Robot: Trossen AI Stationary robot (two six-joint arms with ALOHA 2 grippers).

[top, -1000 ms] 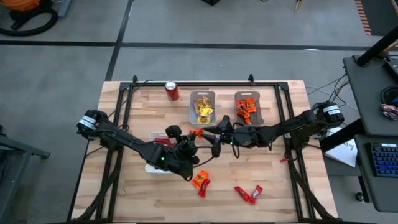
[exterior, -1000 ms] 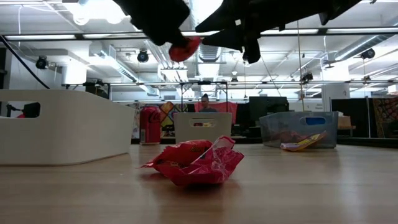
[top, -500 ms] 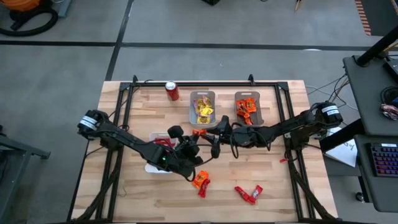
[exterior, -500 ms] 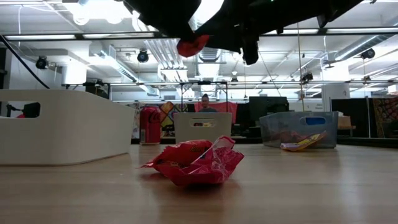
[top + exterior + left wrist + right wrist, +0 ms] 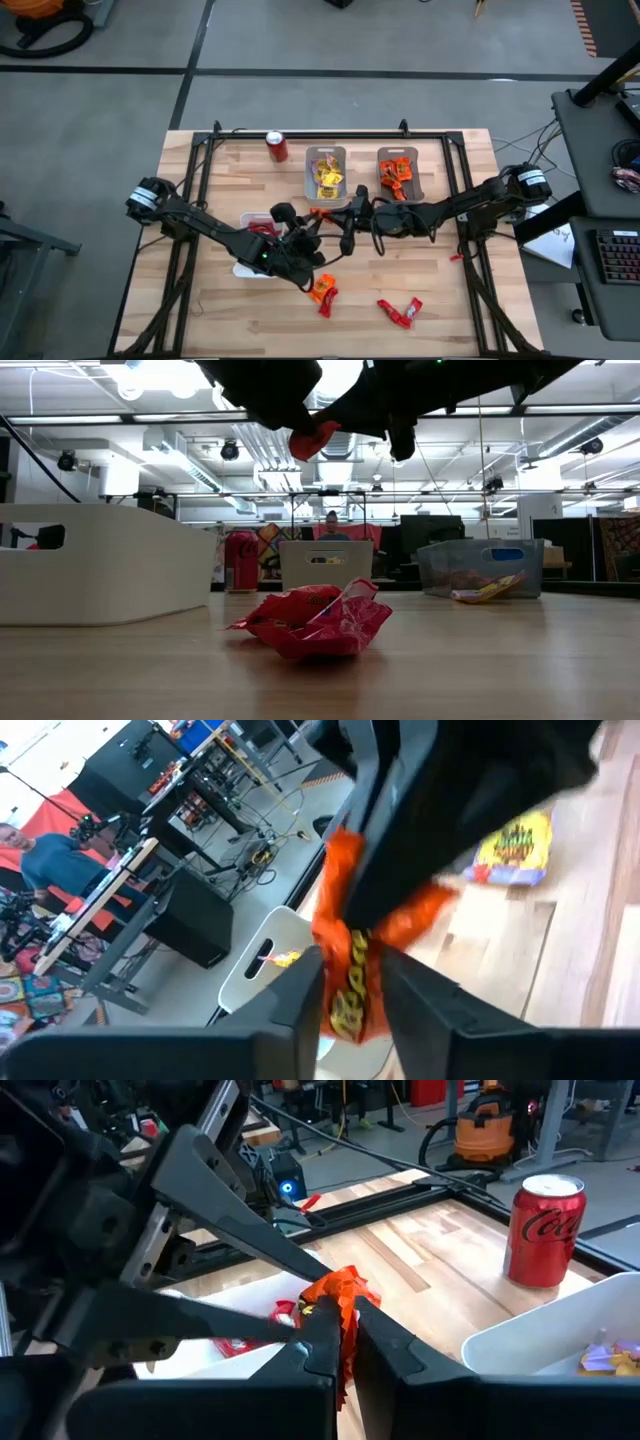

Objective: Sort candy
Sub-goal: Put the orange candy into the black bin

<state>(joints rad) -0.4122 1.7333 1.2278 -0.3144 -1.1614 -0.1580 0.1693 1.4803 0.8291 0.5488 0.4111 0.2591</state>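
Note:
An orange candy packet (image 5: 318,212) hangs in the air over the table's middle, between my two grippers. My right gripper (image 5: 331,216) reaches in from the table's right and is shut on it. My left gripper (image 5: 310,224) comes from the left; its fingers stand open on either side of the packet's lower part (image 5: 350,1000). More candy lies on the table: an orange packet (image 5: 322,291) and a red one (image 5: 400,312) near the front, the red one (image 5: 315,622) crumpled on the wood. My right gripper pinches the packet's crumpled upper part (image 5: 343,1302) between its two fingers, which come in level from the table's right. The packet is lifted clear of the table. My left gripper: one finger (image 5: 300,995) lies against the packet's lower end, but whether it touches it I cannot tell.
A white tray (image 5: 246,268) with red candy sits under my left arm. At the back stand a tray of yellow candy (image 5: 325,172), a tray of orange candy (image 5: 399,172) and a red soda can (image 5: 277,147). A black frame runs along the table's edges.
My right gripper's fingers have closed onto the orange packet that my left gripper held up. The packet has stayed in the air at nearly the same spot, and both arms have kept their places.

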